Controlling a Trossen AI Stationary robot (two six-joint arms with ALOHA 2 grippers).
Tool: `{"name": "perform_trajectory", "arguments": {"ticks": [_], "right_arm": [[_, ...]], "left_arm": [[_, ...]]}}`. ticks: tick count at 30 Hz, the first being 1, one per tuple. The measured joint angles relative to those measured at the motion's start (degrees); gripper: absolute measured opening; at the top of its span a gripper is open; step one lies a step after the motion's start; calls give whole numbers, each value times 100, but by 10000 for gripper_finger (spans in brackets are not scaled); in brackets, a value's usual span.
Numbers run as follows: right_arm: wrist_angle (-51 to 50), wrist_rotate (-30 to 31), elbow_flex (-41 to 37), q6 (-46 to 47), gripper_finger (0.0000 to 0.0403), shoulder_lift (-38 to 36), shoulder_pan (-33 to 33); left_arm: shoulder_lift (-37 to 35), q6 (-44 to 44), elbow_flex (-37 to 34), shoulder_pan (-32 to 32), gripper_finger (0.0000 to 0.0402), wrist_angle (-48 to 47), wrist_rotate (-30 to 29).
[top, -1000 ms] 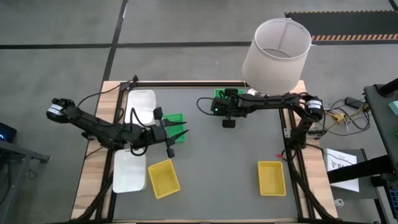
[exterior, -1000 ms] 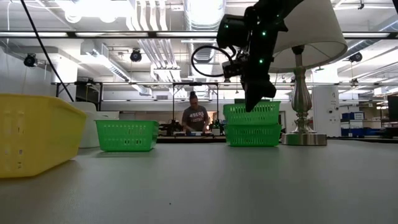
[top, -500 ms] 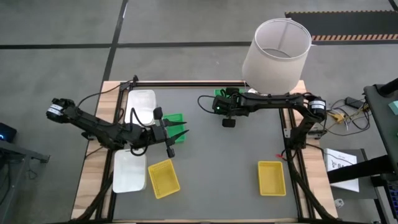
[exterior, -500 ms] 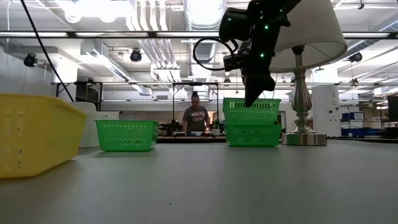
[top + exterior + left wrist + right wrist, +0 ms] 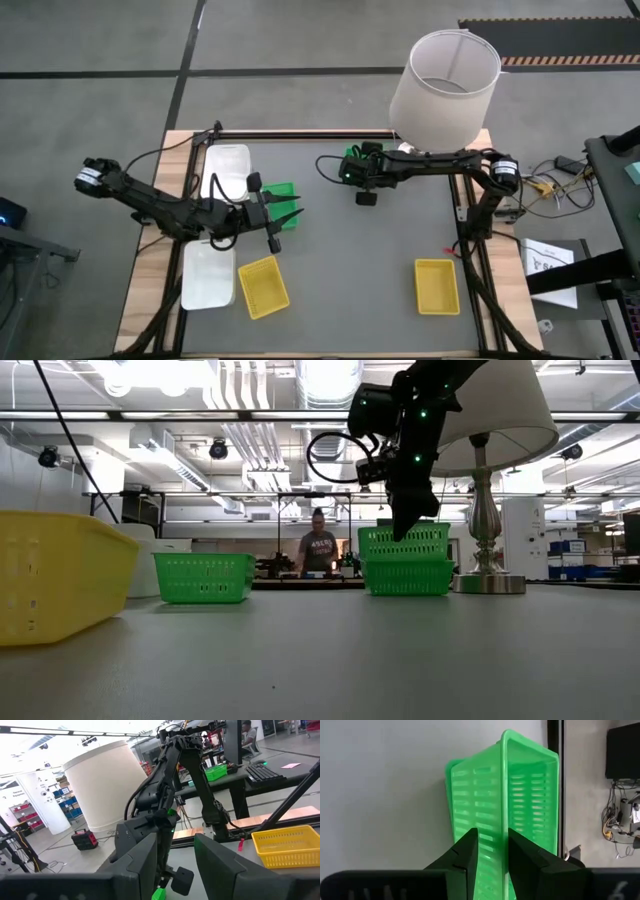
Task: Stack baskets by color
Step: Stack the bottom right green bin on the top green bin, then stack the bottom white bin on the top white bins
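Note:
Two green baskets are stacked at the table's far side: the upper one (image 5: 403, 541) sits in the lower one (image 5: 408, 576). My right gripper (image 5: 492, 835) reaches down at the upper basket, its fingers open on either side of one long wall. A third green basket (image 5: 283, 190) stands on the table at the left, and my left gripper (image 5: 292, 213) hangs open and level above it, holding nothing. Two white baskets (image 5: 228, 168) (image 5: 208, 275) lie by the left edge. Two yellow baskets (image 5: 263, 287) (image 5: 437, 285) stand near the front. My right gripper has one finger inside the upper green basket and one outside, astride its long wall's rim (image 5: 505, 820), slanting down from above. The wall stands close to one finger (image 5: 520, 847); whether it touches I cannot tell. The basket rests in the lower one.
A large white lampshade (image 5: 445, 88) overhangs the far right corner, right beside the green stack, with the lamp's metal foot (image 5: 488, 582) on the table. Bare grey table lies in the middle between the yellow baskets. A person stands far off in the room behind.
My right gripper and the upper green basket have come down a little in the last half second, and the basket now sits lower in the one beneath it.

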Motion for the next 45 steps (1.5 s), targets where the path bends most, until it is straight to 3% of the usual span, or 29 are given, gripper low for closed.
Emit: {"name": "perform_trajectory", "arguments": {"ticks": [8,20,35,45], "right_arm": [[5,138,91,-119,82,-105,0],[38,271,48,-341,13,82,0],[23,258,43,-350,97,184,2],[-349,-46,19,491,100,-347,550]], "left_arm": [[0,2,-5,0,116,-2,0],[4,2,-5,-2,116,-4,0],[7,2,-7,-2,116,-54,0],[222,-393,-9,-4,116,-262,6]]}}
